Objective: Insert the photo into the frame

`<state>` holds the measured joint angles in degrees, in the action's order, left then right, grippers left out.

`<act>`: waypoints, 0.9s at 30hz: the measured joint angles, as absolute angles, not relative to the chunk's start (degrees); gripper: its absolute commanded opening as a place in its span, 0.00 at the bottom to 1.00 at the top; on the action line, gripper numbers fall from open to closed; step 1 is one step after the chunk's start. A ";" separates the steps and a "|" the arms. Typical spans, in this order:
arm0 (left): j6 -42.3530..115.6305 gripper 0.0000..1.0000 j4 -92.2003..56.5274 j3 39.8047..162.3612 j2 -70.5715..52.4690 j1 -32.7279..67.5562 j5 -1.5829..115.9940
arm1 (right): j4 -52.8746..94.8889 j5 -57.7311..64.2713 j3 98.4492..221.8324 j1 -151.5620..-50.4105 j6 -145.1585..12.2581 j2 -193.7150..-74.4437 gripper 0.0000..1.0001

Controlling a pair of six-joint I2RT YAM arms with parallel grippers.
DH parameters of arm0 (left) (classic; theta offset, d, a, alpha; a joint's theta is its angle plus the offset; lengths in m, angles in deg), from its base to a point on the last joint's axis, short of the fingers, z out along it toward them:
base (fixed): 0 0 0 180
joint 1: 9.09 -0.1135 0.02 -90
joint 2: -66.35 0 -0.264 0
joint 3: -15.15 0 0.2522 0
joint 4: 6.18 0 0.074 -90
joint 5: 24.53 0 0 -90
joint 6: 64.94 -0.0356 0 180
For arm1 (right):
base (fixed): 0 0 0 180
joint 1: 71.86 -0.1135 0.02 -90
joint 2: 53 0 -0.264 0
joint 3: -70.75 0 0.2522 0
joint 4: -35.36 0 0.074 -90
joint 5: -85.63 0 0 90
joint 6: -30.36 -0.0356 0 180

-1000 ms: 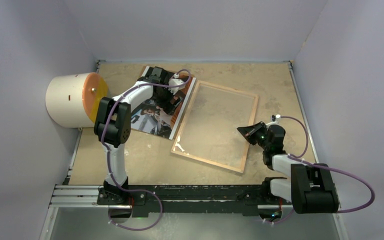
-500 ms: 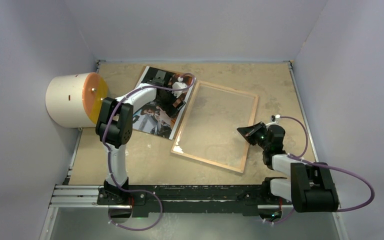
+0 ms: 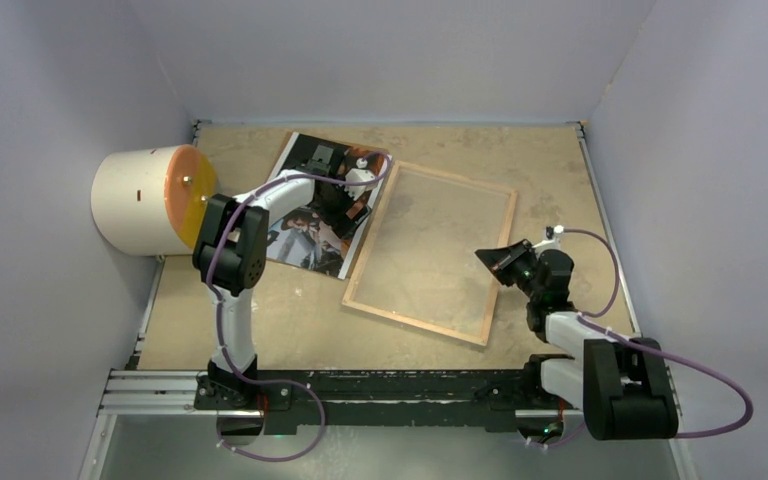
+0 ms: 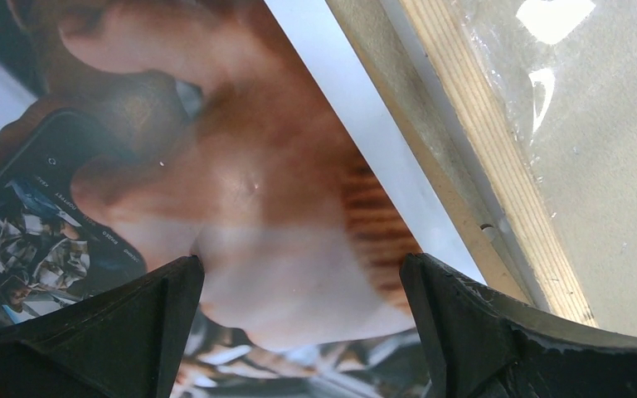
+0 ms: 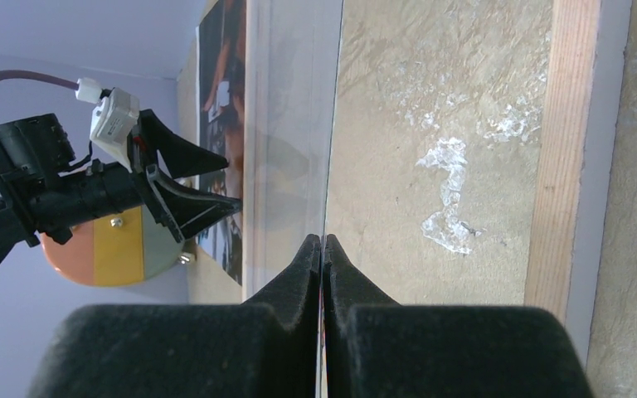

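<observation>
- Top view: the photo (image 3: 300,238) lies face up on the table (image 3: 260,330), just left of the frame (image 3: 414,322). The left gripper (image 3: 340,205) is over the photo, and the right gripper (image 3: 490,260) is at the frame's right rail.
- Left wrist view: its fingers (image 4: 133,323) stand wide apart above the photo's right edge, holding nothing. A thin strip of table separates the photo from the frame's wooden rail.
- Right wrist view: the right gripper's fingers are shut on the edge of the frame's clear sheet, holding it up.
</observation>
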<state>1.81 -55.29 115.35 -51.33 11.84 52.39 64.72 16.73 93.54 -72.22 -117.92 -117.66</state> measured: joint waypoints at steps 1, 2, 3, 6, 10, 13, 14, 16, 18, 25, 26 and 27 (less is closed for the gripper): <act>1.75 0.99 -55.21 115.26 -51.44 11.84 52.43 | 64.93 16.75 93.54 -72.20 -117.92 -117.97 0.00; 1.70 0.99 -55.16 115.26 -51.57 11.84 52.47 | 65.22 16.78 93.54 -72.20 -117.92 -118.43 0.00; 1.68 0.99 -55.10 115.26 -51.57 11.84 52.49 | 65.35 16.78 93.54 -72.20 -117.92 -119.02 0.00; 1.66 0.99 -54.81 115.26 -51.62 11.93 52.49 | 65.55 16.97 93.54 -72.20 -117.94 -120.39 0.00; 1.64 0.99 -54.73 115.26 -51.62 11.97 52.60 | 65.61 17.43 93.48 -72.18 -117.96 -121.12 0.00; 1.55 0.99 -54.73 115.26 -51.62 12.00 52.67 | 65.57 17.45 93.48 -72.18 -117.96 -120.96 0.00; 1.51 0.99 -54.73 115.26 -51.62 12.00 52.67 | 65.55 17.43 93.46 -72.18 -117.96 -120.79 0.00; 1.49 0.99 -54.73 115.26 -51.62 12.02 52.67 | 65.59 17.45 93.46 -72.18 -117.94 -120.44 0.00; 1.49 0.99 -54.70 115.24 -51.62 12.06 52.69 | 65.63 17.43 93.46 -72.18 -117.94 -120.33 0.00; 1.49 0.99 -54.09 114.93 -51.62 12.10 52.78 | 65.61 17.41 93.48 -72.18 -117.90 -120.33 0.00; 1.49 0.99 -54.03 114.91 -51.62 12.10 52.76 | 65.61 17.41 93.48 -72.18 -117.90 -120.35 0.00; 1.49 0.99 -53.96 114.91 -51.62 12.10 52.76 | 65.61 17.39 93.48 -72.18 -117.87 -120.35 0.00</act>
<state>1.49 -53.96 114.91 -51.62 12.10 52.76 65.61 17.39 93.48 -72.18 -117.87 -120.35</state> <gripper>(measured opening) 0.991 0.004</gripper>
